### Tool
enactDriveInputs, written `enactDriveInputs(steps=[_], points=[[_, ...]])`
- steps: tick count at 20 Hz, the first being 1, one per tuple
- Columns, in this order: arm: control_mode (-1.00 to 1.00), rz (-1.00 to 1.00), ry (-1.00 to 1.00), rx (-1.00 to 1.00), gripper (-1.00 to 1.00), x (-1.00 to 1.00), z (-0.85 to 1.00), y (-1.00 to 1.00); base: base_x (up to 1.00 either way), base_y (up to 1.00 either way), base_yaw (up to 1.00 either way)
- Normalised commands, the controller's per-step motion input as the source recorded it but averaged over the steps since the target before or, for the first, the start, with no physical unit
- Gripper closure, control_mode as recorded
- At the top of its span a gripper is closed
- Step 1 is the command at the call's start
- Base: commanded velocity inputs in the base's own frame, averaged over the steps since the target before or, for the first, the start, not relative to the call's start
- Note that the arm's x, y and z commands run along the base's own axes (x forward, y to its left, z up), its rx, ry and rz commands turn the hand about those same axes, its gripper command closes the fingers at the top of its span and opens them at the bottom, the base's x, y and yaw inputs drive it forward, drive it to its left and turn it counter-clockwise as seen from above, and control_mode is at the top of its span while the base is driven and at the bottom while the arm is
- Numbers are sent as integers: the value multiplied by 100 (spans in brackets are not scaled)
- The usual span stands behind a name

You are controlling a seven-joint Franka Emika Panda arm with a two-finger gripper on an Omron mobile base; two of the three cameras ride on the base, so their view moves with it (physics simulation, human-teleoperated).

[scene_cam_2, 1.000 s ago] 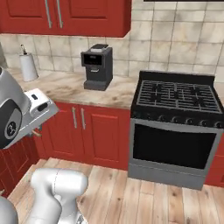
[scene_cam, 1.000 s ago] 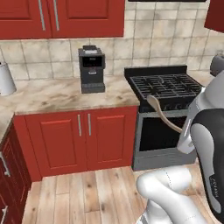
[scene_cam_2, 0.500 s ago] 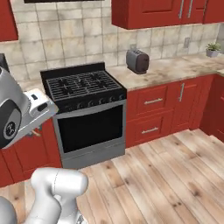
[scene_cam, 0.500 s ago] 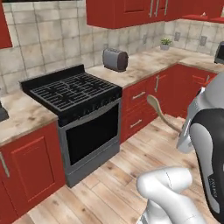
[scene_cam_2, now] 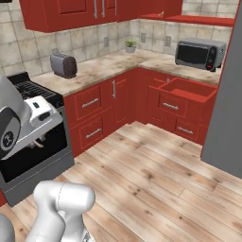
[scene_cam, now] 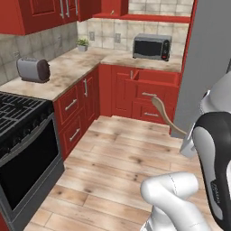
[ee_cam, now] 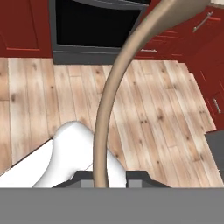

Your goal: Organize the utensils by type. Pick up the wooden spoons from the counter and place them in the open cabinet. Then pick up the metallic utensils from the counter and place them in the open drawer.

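Between the gripper's (ee_cam: 101, 177) two dark fingertips sits the pale handle of a wooden spoon (ee_cam: 114, 92), jaws nipped in close around it, the spoon curving away over the plank floor (ee_cam: 166, 127) toward the black oven door (ee_cam: 96, 24). From the left base view the spoon (scene_cam: 163, 115) hangs in front of the open drawer (scene_cam: 155, 77), and beyond that drawer the microwave (scene_cam: 152, 46) sits on the counter (scene_cam: 67, 67).

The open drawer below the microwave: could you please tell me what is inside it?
The open drawer shows a plain red inside with no utensils visible; its front wall hides the bottom near the handle.
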Motion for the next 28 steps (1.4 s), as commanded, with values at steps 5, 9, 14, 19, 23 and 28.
enactDriveInputs(steps=[5, 9, 14, 19, 23, 28], points=[[100, 0, 0, 0, 100, 0, 0, 0, 0, 0, 0], [100, 0, 0, 0, 100, 0, 0, 0, 0, 0, 0], [100, 0, 0, 0, 100, 0, 0, 0, 21, 6, -1], [100, 0, 0, 0, 100, 0, 0, 0, 100, 9, -18], [100, 0, 0, 0, 100, 0, 0, 0, 100, 12, -23], [100, 0, 0, 0, 100, 0, 0, 0, 100, 19, -19]])
